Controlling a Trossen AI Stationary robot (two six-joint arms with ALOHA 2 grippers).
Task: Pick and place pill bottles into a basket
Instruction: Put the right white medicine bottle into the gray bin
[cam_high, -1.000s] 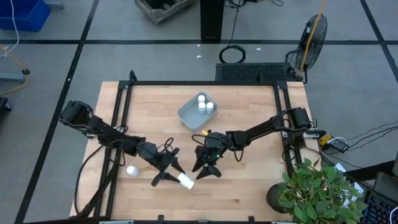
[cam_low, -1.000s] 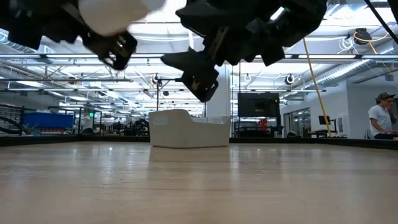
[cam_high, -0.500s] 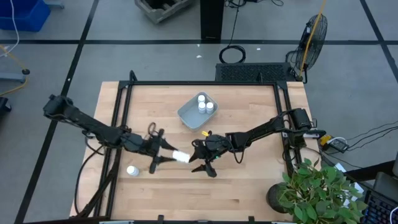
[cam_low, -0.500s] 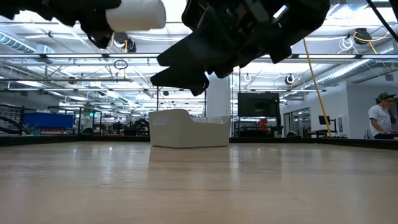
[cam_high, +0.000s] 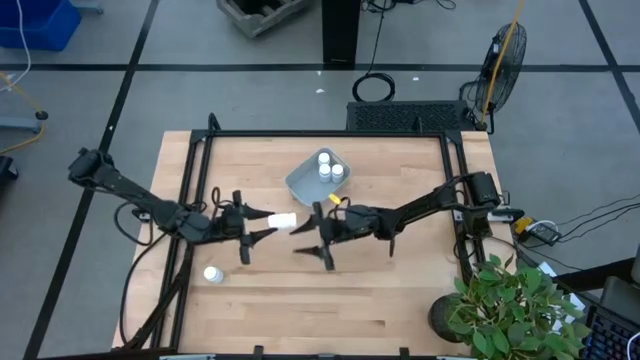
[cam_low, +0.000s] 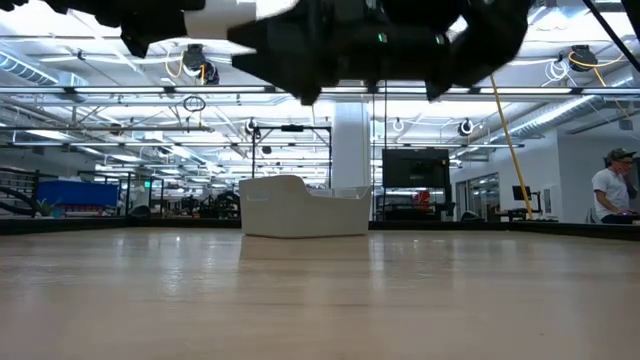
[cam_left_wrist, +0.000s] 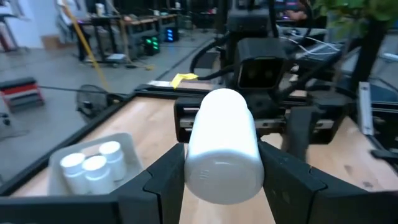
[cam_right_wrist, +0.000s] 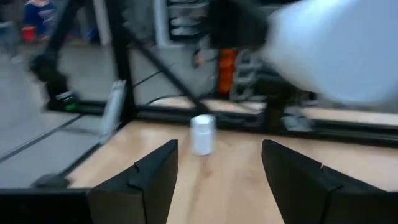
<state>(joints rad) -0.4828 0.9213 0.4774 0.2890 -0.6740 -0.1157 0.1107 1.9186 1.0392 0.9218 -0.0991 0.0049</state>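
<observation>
My left gripper (cam_high: 262, 226) is shut on a white pill bottle (cam_high: 283, 220), held lying level above the table's middle; it also fills the left wrist view (cam_left_wrist: 221, 146). My right gripper (cam_high: 311, 246) is open and faces it from the right, its fingers (cam_right_wrist: 134, 180) spread; I cannot tell whether it touches the bottle. The pale basket (cam_high: 300, 185) stands beyond them on the table with three bottles (cam_high: 328, 168) upright in it, also seen in the left wrist view (cam_left_wrist: 92, 165). One more bottle (cam_high: 212, 273) stands upright on the table at the near left. My left gripper pinches the bottle's round sides (cam_left_wrist: 193, 163) between its two fingers (cam_left_wrist: 163, 182). The fingers come level from the table's left and lie along the bottle. The bottle is lifted clear, lying level, its free end (cam_high: 291, 219) sticking out toward the right gripper.
A black frame (cam_high: 320, 133) rims the wooden table. A potted plant (cam_high: 510, 305) stands at the near right corner. Bare wood (cam_high: 400, 300) lies near the front edge. A person (cam_low: 610, 190) stands far off in the room.
My left gripper has carried the bottle up and toward the far edge, turning until it points level at the table's right. My right gripper has also risen and moved toward the far edge, swinging round to face the bottle, staying open.
</observation>
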